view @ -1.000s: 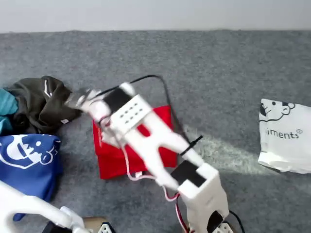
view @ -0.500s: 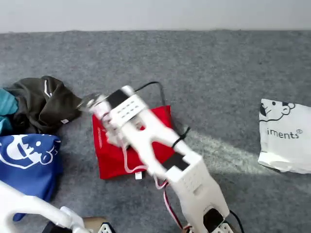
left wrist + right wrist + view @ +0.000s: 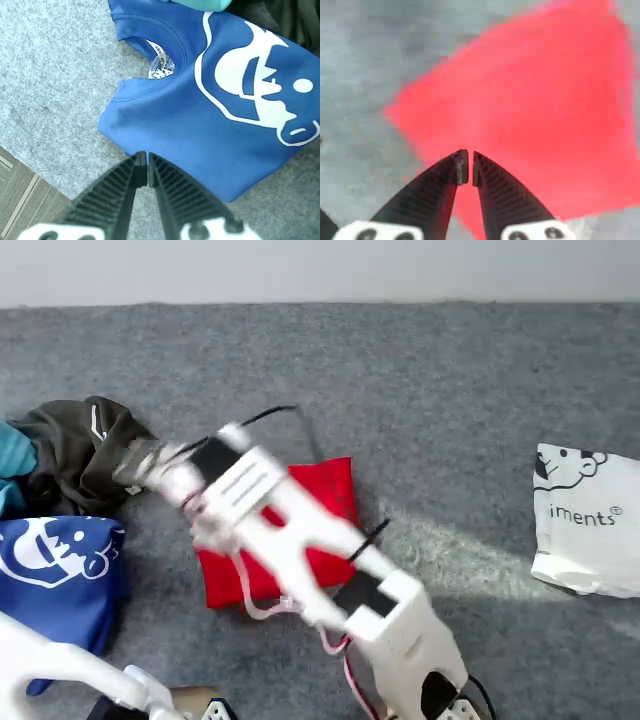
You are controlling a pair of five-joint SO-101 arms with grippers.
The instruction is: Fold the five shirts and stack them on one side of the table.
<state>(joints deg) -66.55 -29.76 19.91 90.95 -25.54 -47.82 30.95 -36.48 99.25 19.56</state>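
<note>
High view. Red shirt (image 3: pixel 325 502): folded square, flat on the grey table (image 3: pixel 450 390). The right arm (image 3: pixel 300 540) crosses above it. The right end effector (image 3: pixel 135 462) is just inside the red shirt's edge, on the side of the dark olive shirt (image 3: pixel 70 455). That view is too smeared to read its fingers. Blue shirt (image 3: pixel 55 565): next to the olive one. Teal shirt (image 3: pixel 12 465): beyond the olive one from the red shirt. White shirt (image 3: pixel 590 520): folded, well apart on the opposite side. Left arm (image 3: pixel 50 660): beside the blue shirt, far from the red.

Left wrist view. Left end effector (image 3: pixel 148 170): clenched, tips at the blue shirt's (image 3: pixel 225 125) hem; probably nothing caught, with the very tips in plain view.

Right wrist view. Right end effector (image 3: pixel 467 167): clenched, empty, tips over the red shirt's (image 3: pixel 535 110) near border. The cloth spreads ahead of the tips, with one corner off to the side. Judgement: the right arm is the nearer to this shirt.
</note>
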